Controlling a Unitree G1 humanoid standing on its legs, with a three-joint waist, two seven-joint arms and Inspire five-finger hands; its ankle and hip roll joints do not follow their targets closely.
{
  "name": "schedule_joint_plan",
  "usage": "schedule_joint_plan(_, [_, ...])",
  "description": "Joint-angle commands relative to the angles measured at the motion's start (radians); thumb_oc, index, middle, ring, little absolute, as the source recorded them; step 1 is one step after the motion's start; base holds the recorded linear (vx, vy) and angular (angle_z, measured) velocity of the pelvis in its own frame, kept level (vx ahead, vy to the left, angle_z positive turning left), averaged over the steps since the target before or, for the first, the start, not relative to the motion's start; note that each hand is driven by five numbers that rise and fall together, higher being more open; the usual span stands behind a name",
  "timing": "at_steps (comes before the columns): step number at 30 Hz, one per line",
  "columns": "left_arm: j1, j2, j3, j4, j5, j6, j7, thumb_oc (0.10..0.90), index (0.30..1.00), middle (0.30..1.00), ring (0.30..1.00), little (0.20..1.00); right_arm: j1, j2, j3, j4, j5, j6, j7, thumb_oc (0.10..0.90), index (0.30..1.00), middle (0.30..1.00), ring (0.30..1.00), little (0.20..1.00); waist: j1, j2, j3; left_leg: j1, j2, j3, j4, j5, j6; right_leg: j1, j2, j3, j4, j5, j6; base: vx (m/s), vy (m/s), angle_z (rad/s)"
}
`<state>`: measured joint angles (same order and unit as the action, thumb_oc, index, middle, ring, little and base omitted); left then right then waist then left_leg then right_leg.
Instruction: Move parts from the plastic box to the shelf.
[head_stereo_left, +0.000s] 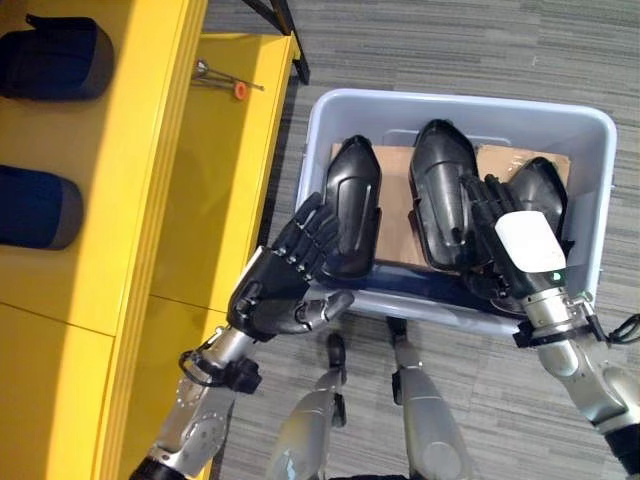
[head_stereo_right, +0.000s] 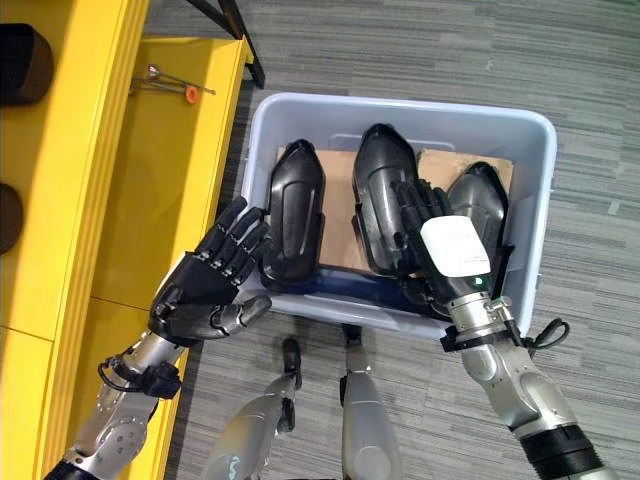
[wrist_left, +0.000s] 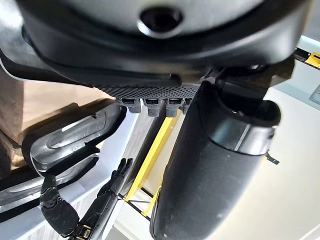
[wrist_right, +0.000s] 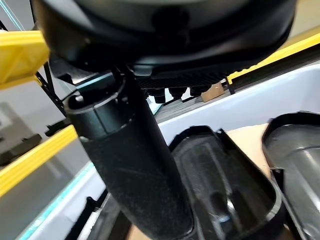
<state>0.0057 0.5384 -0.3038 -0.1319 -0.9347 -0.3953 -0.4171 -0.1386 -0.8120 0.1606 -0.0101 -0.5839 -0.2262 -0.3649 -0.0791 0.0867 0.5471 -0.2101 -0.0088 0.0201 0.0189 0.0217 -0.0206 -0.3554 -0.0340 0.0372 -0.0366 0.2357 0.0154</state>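
Note:
A pale blue plastic box (head_stereo_left: 450, 100) stands on the floor with three black moulded parts lying on cardboard inside. My left hand (head_stereo_left: 275, 285) is open at the box's near left corner, its straight fingers against the near end of the left part (head_stereo_left: 352, 205). Reaching into the box, my right hand (head_stereo_left: 525, 245) is open, its fingers lying along the right side of the middle part (head_stereo_left: 440, 180), between it and the right part (head_stereo_left: 540, 190). In the right wrist view the thumb (wrist_right: 130, 165) stretches over a black part (wrist_right: 225, 175). The yellow shelf (head_stereo_left: 150, 150) runs along the left.
Two dark rounded parts (head_stereo_left: 50, 60) (head_stereo_left: 35, 205) lie on the shelf's upper board. A thin metal tool with an orange tip (head_stereo_left: 238, 90) rests on the lower board. Grey carpet surrounds the box.

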Motion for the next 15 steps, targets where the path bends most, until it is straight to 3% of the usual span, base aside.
schedule_joint_plan(1, [-0.006,0.059,0.053,-0.130,0.018,-0.083,-0.005,0.900,1.000,1.000,1.000,1.000,-0.109,-0.050,0.013,-0.105,0.056,-0.049,-0.024,0.900,1.000,1.000,1.000,1.000,0.002,-0.027,-0.027,-0.057,0.015,-0.005,0.030,-0.009,0.021,0.057,-0.001,-0.006,0.200,-0.279,0.029,-0.03,-0.027,0.00])
schedule_joint_plan(15, [-0.014,0.068,0.068,-0.120,0.020,-0.061,-0.030,0.900,1.000,1.000,1.000,1.000,-0.113,-0.053,0.036,-0.031,-0.024,0.010,-0.014,0.900,1.000,1.000,1.000,1.000,0.019,-0.037,-0.027,-0.078,0.014,-0.009,0.023,-0.002,0.022,0.054,0.004,-0.013,0.176,-0.268,0.030,-0.02,-0.015,0.00])
